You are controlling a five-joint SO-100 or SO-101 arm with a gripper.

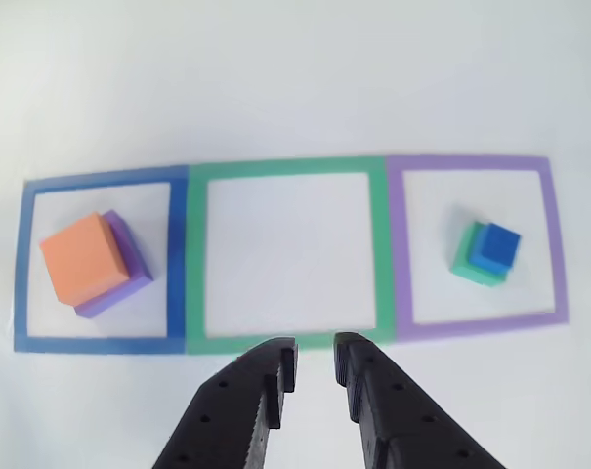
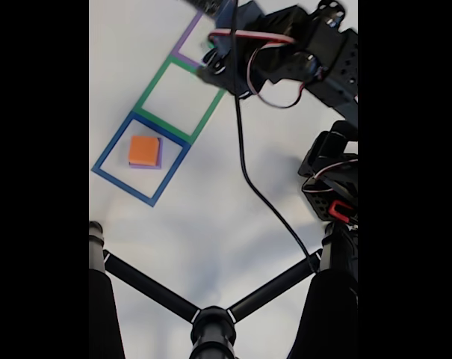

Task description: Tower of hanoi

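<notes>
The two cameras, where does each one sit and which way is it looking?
Other view: rides behind the gripper, looking down past its black fingers at three flat square frames; jaws slightly apart.
Fixed view: stands high beyond a black tripod, looking down at the white table and black arm.
Shared: the orange foam block on the purple foam block inside the blue frame.

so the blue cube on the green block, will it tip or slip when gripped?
Blue cube looks like matte foam, so probably light, slightly squashy and not slippery. Flat faces mean it won't roll. It sits off-centre on the green block, so a sideways nudge from the open gripper may slide it off or drag the green one along.
</notes>
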